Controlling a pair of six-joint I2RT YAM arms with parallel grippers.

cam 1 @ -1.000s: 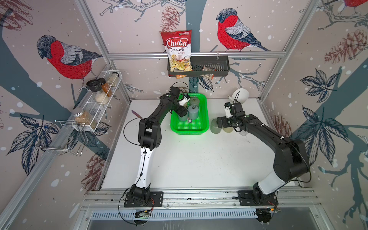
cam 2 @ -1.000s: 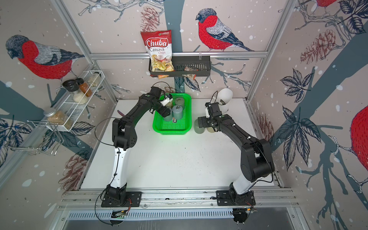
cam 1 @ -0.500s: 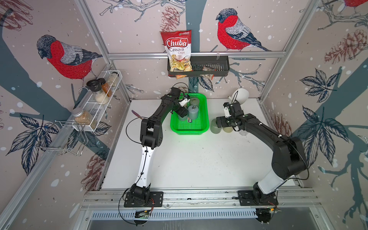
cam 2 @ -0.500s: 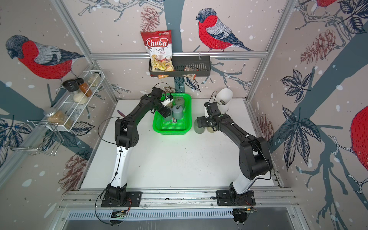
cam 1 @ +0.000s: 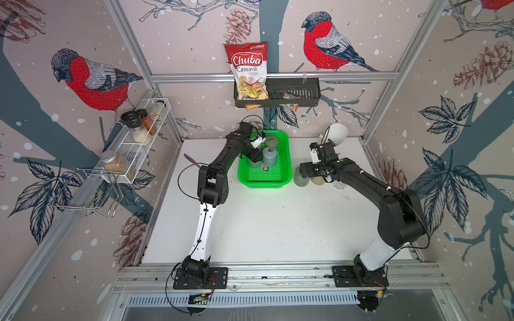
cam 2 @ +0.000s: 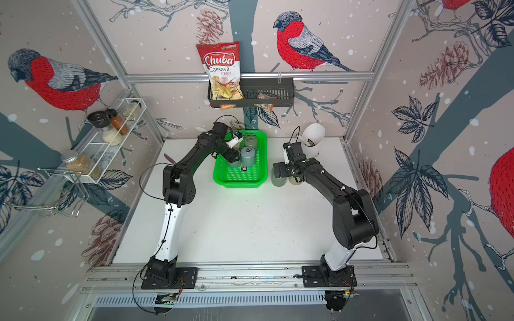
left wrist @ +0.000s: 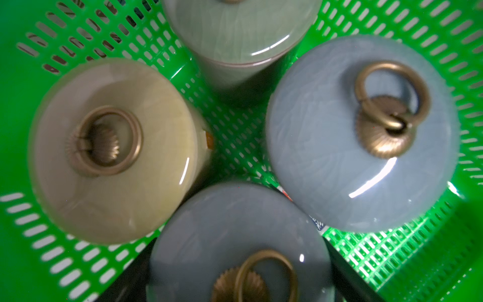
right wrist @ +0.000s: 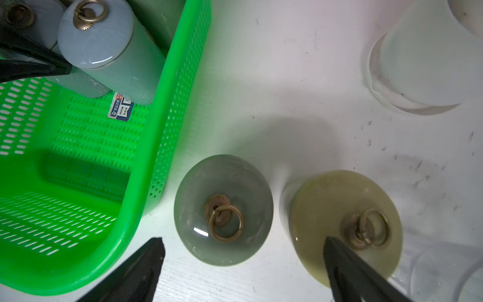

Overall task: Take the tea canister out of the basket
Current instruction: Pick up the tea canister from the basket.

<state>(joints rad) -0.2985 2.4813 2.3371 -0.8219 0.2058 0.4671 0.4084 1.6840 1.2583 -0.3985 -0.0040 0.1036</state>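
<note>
Fingers (left wrist: 351,279) of the left gripper (left wrist: 237,247) flank a blue-grey tea canister (left wrist: 235,227) inside the basket (left wrist: 392,261).
They sit close on both sides; whether they press it I cannot tell. The glazed body looks heavy, hard, slippery and breakable, so I would grip the straight wall, not the loose ring (left wrist: 264,274). The right gripper (right wrist: 243,241) is spread wide and empty above two canisters (right wrist: 223,188) on the table (right wrist: 287,78).

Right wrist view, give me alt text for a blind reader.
A grey-green canister and a yellowish canister stand on the white table beside the green basket, with open fingers flanking the grey-green one. Other canisters stand inside it.
</note>
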